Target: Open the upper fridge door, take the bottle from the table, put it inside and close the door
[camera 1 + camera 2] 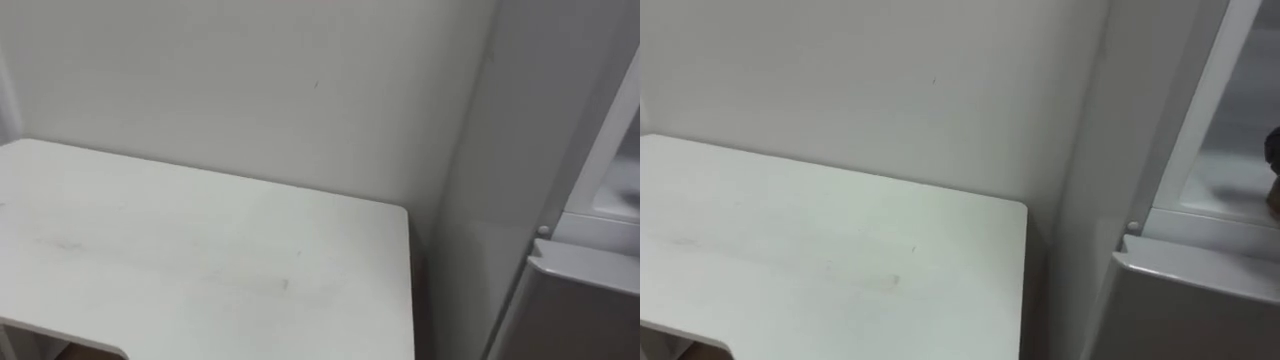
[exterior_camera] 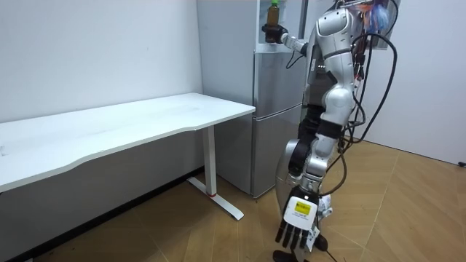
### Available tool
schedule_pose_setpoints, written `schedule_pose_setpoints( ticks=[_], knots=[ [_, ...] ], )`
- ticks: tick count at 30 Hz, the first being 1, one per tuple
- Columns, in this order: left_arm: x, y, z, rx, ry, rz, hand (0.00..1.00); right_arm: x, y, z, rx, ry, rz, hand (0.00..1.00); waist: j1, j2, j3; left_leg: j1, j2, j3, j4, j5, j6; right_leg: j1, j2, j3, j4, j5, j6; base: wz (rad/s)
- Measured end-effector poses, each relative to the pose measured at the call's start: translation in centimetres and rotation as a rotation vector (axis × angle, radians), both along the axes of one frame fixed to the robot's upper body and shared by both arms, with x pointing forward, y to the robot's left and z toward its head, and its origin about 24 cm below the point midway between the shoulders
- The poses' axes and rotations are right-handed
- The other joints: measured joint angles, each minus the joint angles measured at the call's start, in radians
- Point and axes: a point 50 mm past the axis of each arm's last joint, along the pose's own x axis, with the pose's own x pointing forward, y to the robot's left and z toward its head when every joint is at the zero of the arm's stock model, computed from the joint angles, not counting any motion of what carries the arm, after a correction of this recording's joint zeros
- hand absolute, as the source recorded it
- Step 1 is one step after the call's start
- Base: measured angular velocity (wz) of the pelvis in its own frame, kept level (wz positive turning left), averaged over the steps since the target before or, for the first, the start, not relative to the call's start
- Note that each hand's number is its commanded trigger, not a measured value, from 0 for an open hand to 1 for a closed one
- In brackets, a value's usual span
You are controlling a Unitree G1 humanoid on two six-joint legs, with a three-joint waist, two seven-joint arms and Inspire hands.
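One upright bottle [image 2: 274, 12] sits clenched in the right hand [image 2: 274, 33], level with the upper part of the fridge [image 2: 273, 109]; the left hand [image 2: 297, 231] hangs slack, low beside it.

The white tabletop [image 1: 200, 250] stands left of the fridge [image 1: 520, 180], its right end just beside the fridge's side, a narrow gap between. Both stand on the wooden floor [image 2: 218, 240].
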Motion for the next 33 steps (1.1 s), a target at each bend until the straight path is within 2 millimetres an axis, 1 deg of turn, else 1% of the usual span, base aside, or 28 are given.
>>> schedule_pose_setpoints(
  ticks=[2,3,8,10,12,14,17,19,21,22,23,24,25,26,28,30,33],
  knots=[
    [-0.2,0.3,0.1,0.006,0.010,0.010,0.00,0.0,-1.2,-0.7,0.012,0.050,-0.032,1.00,0.007,-0.011,-0.0030,0.000,-0.001,-0.009,0.000,0.000,0.000,0.002,-0.001,-0.011,0.000,0.000,0.000,0.11],
    [-0.5,0.2,0.1,0.005,0.020,0.014,0.00,0.3,-1.4,-0.5,0.020,0.056,-0.042,1.00,0.011,-0.013,-0.0047,0.000,-0.002,-0.011,0.001,0.000,0.000,0.002,-0.001,-0.013,0.000,0.000,0.000,0.04],
    [-1.5,0.4,0.3,0.015,0.046,0.034,0.00,1.5,-2.0,-0.4,0.032,0.119,-0.056,1.00,0.022,-0.017,-0.0070,-0.002,-0.002,-0.016,0.011,0.000,0.000,0.006,0.000,-0.017,-0.001,0.000,0.000,0.02],
    [-1.7,0.5,0.4,0.020,0.051,0.044,0.00,1.6,-2.2,-0.5,0.043,0.126,-0.064,1.00,0.025,-0.017,-0.0073,-0.004,-0.003,-0.026,0.017,0.000,0.000,0.007,-0.001,-0.030,-0.001,0.000,0.000,0.12],
    [-2.2,0.5,0.5,0.024,0.060,0.054,0.00,1.6,-2.3,-0.7,0.032,0.141,-0.076,1.00,0.038,-0.018,-0.0077,-0.003,-0.003,-0.027,0.017,0.000,0.000,0.009,-0.001,-0.035,-0.001,0.000,0.000,0.07],
    [-3.3,0.5,0.7,0.032,0.084,0.069,0.00,1.6,-2.4,-0.8,0.005,0.178,-0.080,1.00,0.053,-0.015,-0.0066,0.002,-0.003,-0.029,0.016,0.000,0.000,0.020,-0.002,-0.046,-0.003,0.000,0.000,0.03],
    [-4.0,0.5,0.9,0.038,0.101,0.077,0.00,1.6,-2.6,-1.1,-0.016,0.208,-0.088,1.00,0.058,-0.009,-0.0042,0.003,-0.009,-0.045,0.017,0.000,-0.001,0.041,-0.002,-0.064,-0.023,0.000,0.000,0.15],
    [-4.2,0.5,0.9,0.037,0.101,0.093,0.00,1.6,-2.8,-1.2,-0.015,0.213,-0.094,1.00,0.060,-0.005,-0.0023,0.002,-0.013,-0.053,0.022,0.000,-0.001,0.050,-0.002,-0.069,-0.037,0.000,0.000,0.13],
    [-4.1,0.5,0.9,0.039,0.102,0.094,0.00,1.5,-2.9,-1.1,-0.021,0.216,-0.100,1.00,0.064,0.003,-0.0026,-0.007,-0.012,-0.059,0.034,-0.002,-0.002,0.051,-0.002,-0.078,-0.036,0.000,0.000,0.11],
    [-4.0,0.6,0.9,0.043,0.097,0.091,0.00,1.4,-3.0,-1.0,-0.027,0.213,-0.103,1.00,0.072,0.008,-0.0031,-0.014,-0.012,-0.060,0.038,-0.002,-0.002,0.048,-0.002,-0.081,-0.036,0.000,0.000,0.07],
    [-3.7,0.7,1.0,0.049,0.088,0.088,0.00,1.4,-3.1,-0.9,-0.038,0.213,-0.107,1.00,0.075,0.014,-0.0015,-0.020,-0.012,-0.063,0.046,-0.002,-0.002,0.047,-0.001,-0.084,-0.035,0.001,-0.001,0.07],
    [-3.6,0.7,1.0,0.051,0.083,0.087,0.00,1.3,-3.1,-0.8,-0.042,0.211,-0.109,0.82,0.075,0.017,-0.0019,-0.025,-0.012,-0.065,0.051,-0.003,-0.001,0.046,-0.001,-0.087,-0.035,0.001,-0.001,0.10],
    [-3.2,0.9,1.0,0.061,0.069,0.082,0.00,1.3,-3.2,-0.6,-0.050,0.208,-0.114,0.52,0.076,0.022,-0.0054,-0.038,-0.012,-0.068,0.059,-0.004,-0.001,0.037,-0.001,-0.092,-0.032,0.001,-0.002,0.08],
    [-2.8,1.0,1.1,0.074,0.056,0.077,0.00,1.2,-3.3,-0.4,-0.059,0.202,-0.117,0.00,0.080,0.025,-0.0055,-0.049,-0.012,-0.073,0.065,-0.003,-0.001,0.031,0.000,-0.094,-0.033,0.003,-0.005,0.08],
    [-2.7,1.3,1.2,0.087,0.052,0.072,0.00,1.2,-3.3,-0.4,-0.064,0.200,-0.129,0.00,0.082,0.031,-0.0066,-0.053,-0.014,-0.080,0.069,-0.003,-0.001,0.030,0.001,-0.097,-0.032,0.004,-0.006,0.06],
    [-2.7,1.5,1.3,0.093,0.051,0.074,0.00,1.2,-3.2,-0.4,-0.071,0.197,-0.143,0.00,0.087,0.036,-0.0060,-0.060,-0.013,-0.084,0.075,-0.004,-0.001,0.027,0.002,-0.102,-0.032,0.005,-0.008,0.04],
    [-2.5,1.8,1.5,0.101,0.043,0.076,0.00,1.3,-3.3,0.0,-0.101,0.174,-0.153,0.00,0.095,0.043,-0.0069,-0.104,-0.004,-0.086,0.098,-0.005,-0.005,-0.008,0.010,-0.101,-0.030,0.014,-0.017,-0.02]
  ],
)
